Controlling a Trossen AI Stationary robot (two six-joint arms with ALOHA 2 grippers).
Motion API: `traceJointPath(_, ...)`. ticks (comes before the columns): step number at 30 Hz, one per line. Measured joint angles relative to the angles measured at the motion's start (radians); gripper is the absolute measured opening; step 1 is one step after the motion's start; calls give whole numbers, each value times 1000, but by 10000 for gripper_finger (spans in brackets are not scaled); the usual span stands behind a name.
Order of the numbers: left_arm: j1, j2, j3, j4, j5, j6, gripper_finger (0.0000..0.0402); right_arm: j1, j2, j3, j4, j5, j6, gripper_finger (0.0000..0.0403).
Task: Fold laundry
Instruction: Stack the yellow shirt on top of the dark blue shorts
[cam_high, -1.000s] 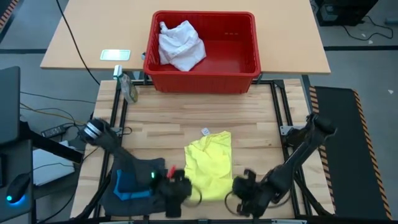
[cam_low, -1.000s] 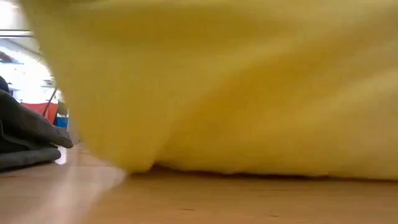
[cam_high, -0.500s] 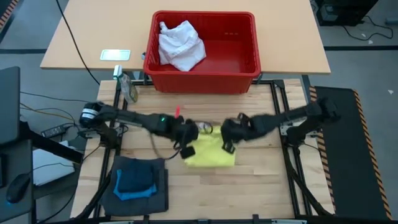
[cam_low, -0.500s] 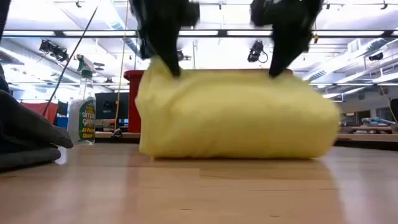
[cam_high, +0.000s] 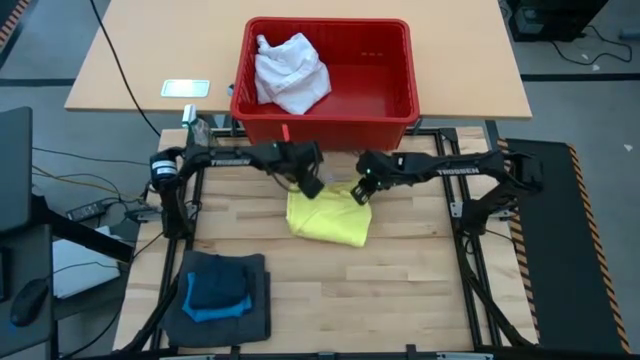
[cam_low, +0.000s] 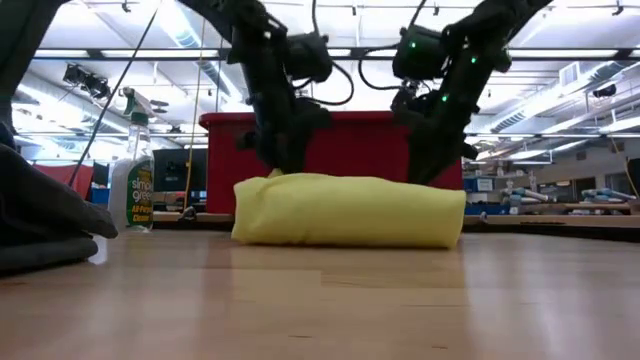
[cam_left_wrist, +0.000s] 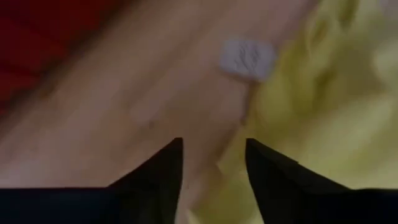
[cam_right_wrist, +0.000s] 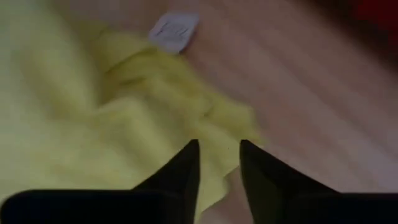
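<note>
Although the yellow garment (cam_high: 329, 217) now lies doubled over near the middle of the desk (cam_high: 400, 290), its far edge is bunched and a small white label (cam_left_wrist: 247, 58) pokes out beside it, so this fold looks only partly finished. At that far edge, on the basket side, the left gripper (cam_high: 309, 186) and the right gripper (cam_high: 359, 191) sit over its two corners. In the wrist views each gripper has its fingers parted with a gap between them and nothing pinched, so the cloth seems released.

Near the front left corner of the desk, a bright blue garment (cam_high: 217, 289) rests folded on top of a dark grey one (cam_high: 250, 315); those two appear done. One white garment (cam_high: 291, 73) is left crumpled in the left part of the red basket (cam_high: 400, 112); otherwise the basket looks bare. By my judgement, more than half is folded.
</note>
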Motion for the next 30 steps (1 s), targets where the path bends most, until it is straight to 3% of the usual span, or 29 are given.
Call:
traceJointPath(4, 58, -30, 0, 9, 105, -41, 209, -49, -4, 5, 1, -2, -23, 165)
traceJointPath(6, 61, -61, 0, -13, 183, -68, 222, -56, -14, 5, -12, -65, -16, 181)
traceJointPath(11, -22, -124, 2, -57, 225, -73, 246, -28, -27, -12, -21, -220, 118, 215)
traceJointPath(14, -46, -121, -42, -26, 304, -70, 263, -18, -27, -49, 2, -310, 161, 235)
traceJointPath(20, -16, -113, -234, 164, 372, -239, 310, -17, -27, -135, 117, -371, 226, 290)
traceJointPath(23, 0, -113, -311, 281, 374, -306, 337, -19, -27, -166, 205, -316, 239, 321)
traceJointPath(26, 4, -108, -400, 517, 374, -347, 361, -31, -16, -200, 293, -279, 248, 347)
traceJointPath(30, 3, -99, -499, 718, 355, -389, 372, -34, 49, -226, 333, -256, 233, 364)
